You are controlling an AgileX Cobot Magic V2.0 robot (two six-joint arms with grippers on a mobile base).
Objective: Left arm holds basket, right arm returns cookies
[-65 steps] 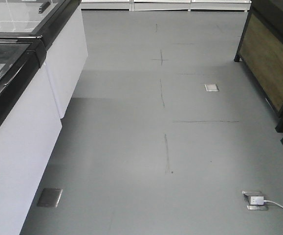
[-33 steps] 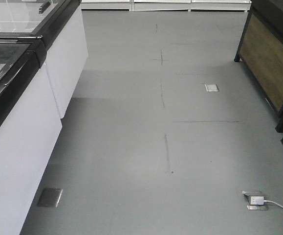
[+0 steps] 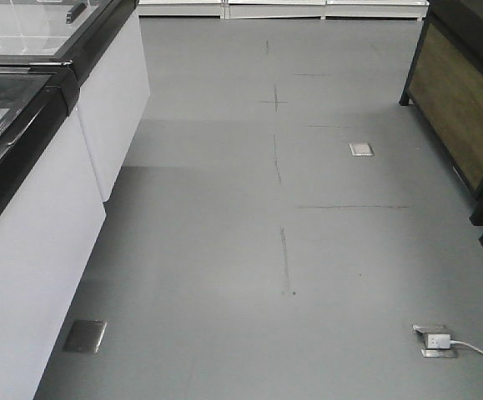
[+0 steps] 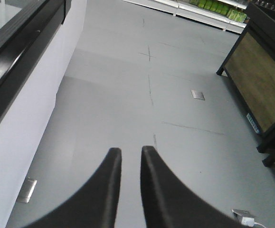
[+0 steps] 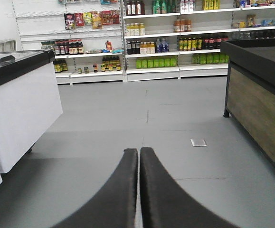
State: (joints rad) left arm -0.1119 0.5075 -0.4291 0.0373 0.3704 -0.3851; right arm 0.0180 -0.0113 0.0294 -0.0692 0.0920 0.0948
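Note:
Neither the basket nor the cookies appear in any view. In the left wrist view, my left gripper (image 4: 131,151) hangs above the grey floor. Its two black fingers (image 4: 109,185) stand a narrow gap apart, with only floor showing between them. In the right wrist view, my right gripper (image 5: 139,151) points down the aisle toward the far shelves. Its fingers (image 5: 123,190) are pressed almost together and hold nothing. The front view shows no arm.
White freezer cabinets with black rims (image 3: 32,208) line the left side. A black stand with wood panels (image 3: 462,108) is on the right. Metal floor sockets (image 3: 360,149) and a plugged white cable (image 3: 438,341) lie on the floor. Stocked shelves (image 5: 175,33) close the far end.

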